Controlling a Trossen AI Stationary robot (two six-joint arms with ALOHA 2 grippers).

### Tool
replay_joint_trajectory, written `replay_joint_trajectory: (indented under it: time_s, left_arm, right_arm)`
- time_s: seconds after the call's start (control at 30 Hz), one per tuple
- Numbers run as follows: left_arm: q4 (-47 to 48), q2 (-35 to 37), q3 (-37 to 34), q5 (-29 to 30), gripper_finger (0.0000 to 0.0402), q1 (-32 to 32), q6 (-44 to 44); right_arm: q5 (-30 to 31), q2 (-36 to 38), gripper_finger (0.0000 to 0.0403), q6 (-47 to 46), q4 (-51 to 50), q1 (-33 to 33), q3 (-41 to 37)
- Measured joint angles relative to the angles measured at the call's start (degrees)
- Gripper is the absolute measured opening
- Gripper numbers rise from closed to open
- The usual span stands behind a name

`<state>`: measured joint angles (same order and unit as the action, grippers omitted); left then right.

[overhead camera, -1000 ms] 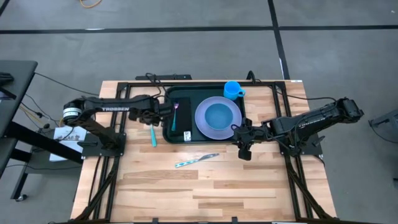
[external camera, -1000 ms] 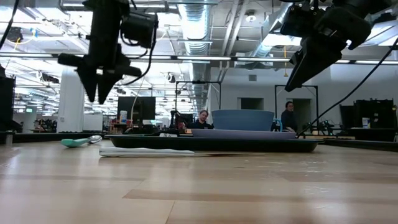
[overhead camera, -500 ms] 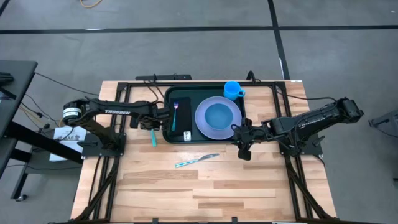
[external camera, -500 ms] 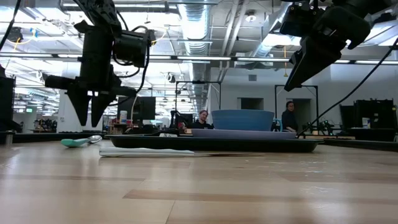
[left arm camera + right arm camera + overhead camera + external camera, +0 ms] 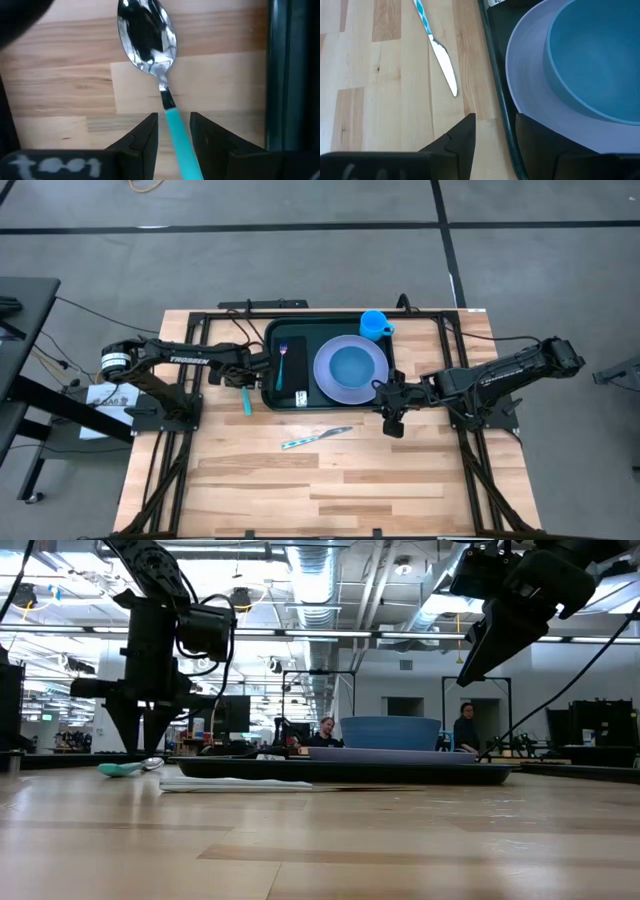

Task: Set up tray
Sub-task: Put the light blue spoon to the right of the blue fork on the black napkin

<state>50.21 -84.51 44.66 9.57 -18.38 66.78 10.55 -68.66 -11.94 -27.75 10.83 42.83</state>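
Left gripper [image 5: 173, 134] hangs low at nine o'clock, jaws parted. Right gripper [image 5: 495, 131] hovers at four o'clock, jaws parted.

In the left wrist view the spoon [image 5: 165, 95] loses the end of its teal handle at the 6 o'clock edge, between the left hand [image 5: 173, 131] fingers, and the tray [image 5: 290, 75] shows only as a dark strip at 3 o'clock. The right wrist view cuts the lavender plate [image 5: 530, 75], the blue bowl [image 5: 595, 55] and the knife [image 5: 437, 50] handle at its edges. From bench level the tray [image 5: 340, 771] rim hides its contents' bases, and whether the left hand touches the spoon [image 5: 125, 768] cannot be told.
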Motion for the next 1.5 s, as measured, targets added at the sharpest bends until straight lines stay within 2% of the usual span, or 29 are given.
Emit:
replay_joint_trajectory:
  time_s: [0.4, 0.7, 0.9, 1.5]
  left_arm:
    - [-1.17, 0.0, 0.0, -0.78, 0.0127, -0.97, -4.39]
    - [-1.72, 0.0, 0.04, 1.06, 0.0128, -0.9, -6.05]
    - [-1.7, 0.0, 0.04, 2.66, 0.0128, -0.9, -1.4]
    - [-2.64, -0.02, -1.05, 1.79, 0.0128, -0.95, 2.07]
  right_arm:
    - [0.0, 0.0, 0.0133, -0.02, 0.02, 0.02, 0.0]
    - [0.0, 0.0, 0.0134, -0.04, 0.15, 0.02, 0.0]
    - [0.0, 0.0, 0.0132, -0.04, 0.39, 0.02, 0.0]
    - [0.0, 0.0, 0.0134, -0.04, 0.39, 0.0, 0.0]
